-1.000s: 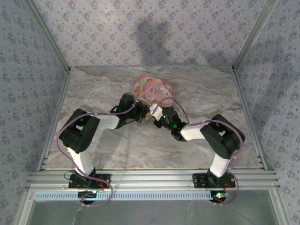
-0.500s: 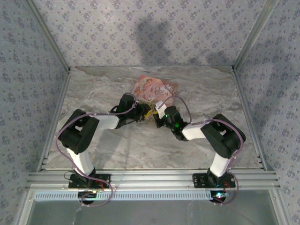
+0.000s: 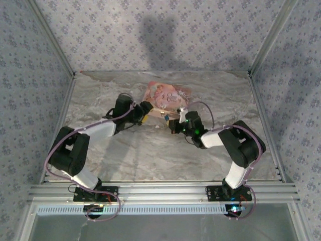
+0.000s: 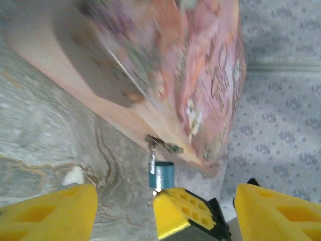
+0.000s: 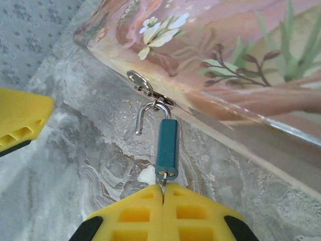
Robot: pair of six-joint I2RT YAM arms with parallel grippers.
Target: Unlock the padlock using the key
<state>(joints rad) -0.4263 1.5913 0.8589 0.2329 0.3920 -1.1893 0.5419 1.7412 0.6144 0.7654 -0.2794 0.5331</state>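
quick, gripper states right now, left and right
Left gripper: open, holding nothing.
Right gripper: closed on the key in the padlock.

Table: grey marble-veined top with tan streaks. It carried one pink floral box, which lay just beyond the fingertips of the right gripper and ahead of the left gripper. One small white fleck lay on the top just before the right fingertips.
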